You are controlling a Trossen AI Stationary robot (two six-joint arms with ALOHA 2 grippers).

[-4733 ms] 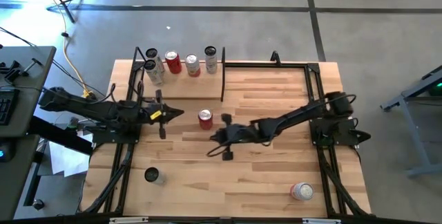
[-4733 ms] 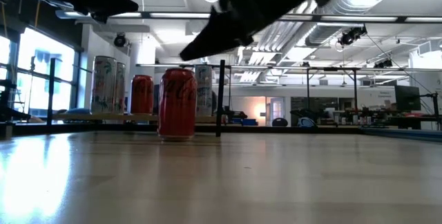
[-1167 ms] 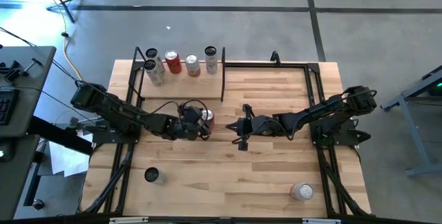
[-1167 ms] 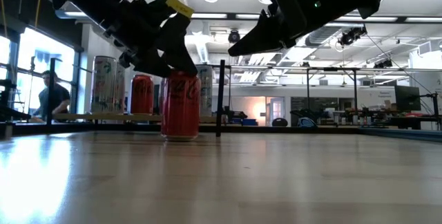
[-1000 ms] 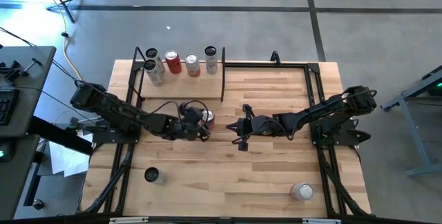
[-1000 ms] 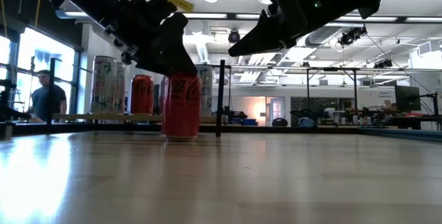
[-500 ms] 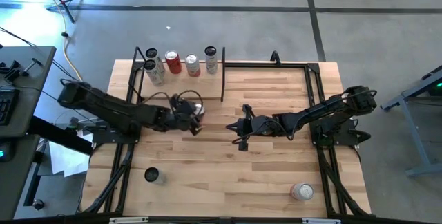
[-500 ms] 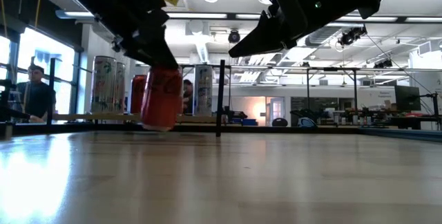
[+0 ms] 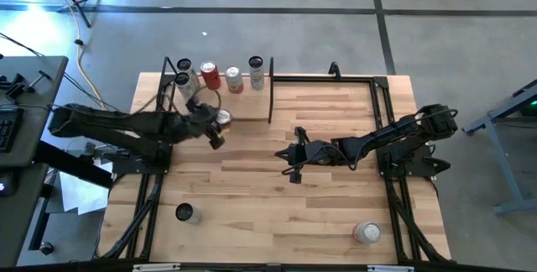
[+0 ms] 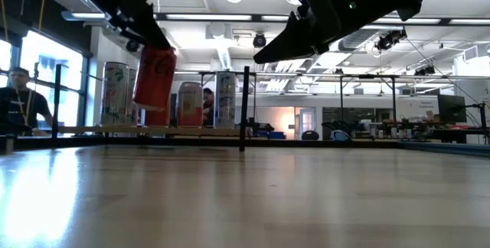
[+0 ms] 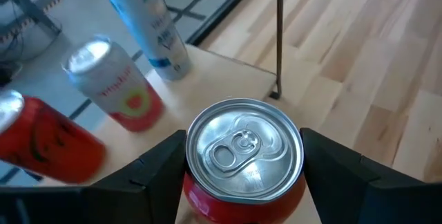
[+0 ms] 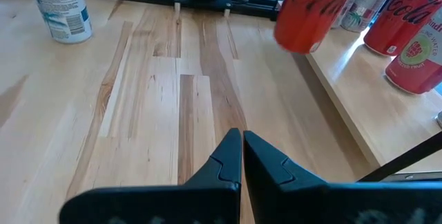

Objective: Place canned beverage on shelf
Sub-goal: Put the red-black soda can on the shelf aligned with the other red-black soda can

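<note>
A red canned beverage (image 9: 222, 118) hangs in the air at the near edge of the shelf (image 9: 247, 104), with my left gripper (image 9: 218, 124) shut on it. In the low view the can (image 10: 153, 76) is tilted and clear of the table. The shelf is a light-wood board with black uprights at the table's far left, and several cans (image 9: 210, 76) stand on it. My right gripper (image 9: 282, 153) hovers shut over the table's middle, its fingers (image 12: 242, 141) together with nothing between them. My left gripper pinches the red can between its two fingers, one on each side of the can's wall (image 11: 197, 182) just below the top rim. The fingers (image 11: 155, 172) come from the table's left, slanting down. The can is lifted clear of the table and tilted, its lid (image 11: 243, 151) facing the wrist.
A silver can (image 9: 185, 213) stands near the table's front left, and another can (image 9: 367, 232) stands near the front right. A black frame (image 9: 336, 75) runs along the far and side edges. A person (image 10: 15, 99) stands in the room beyond.
My left gripper has risen and gone toward the table's far left, toward the shelf, carrying the red can. The can stood upright on the table near the middle. It now hangs lifted clear and tilted at the shelf's near edge.
</note>
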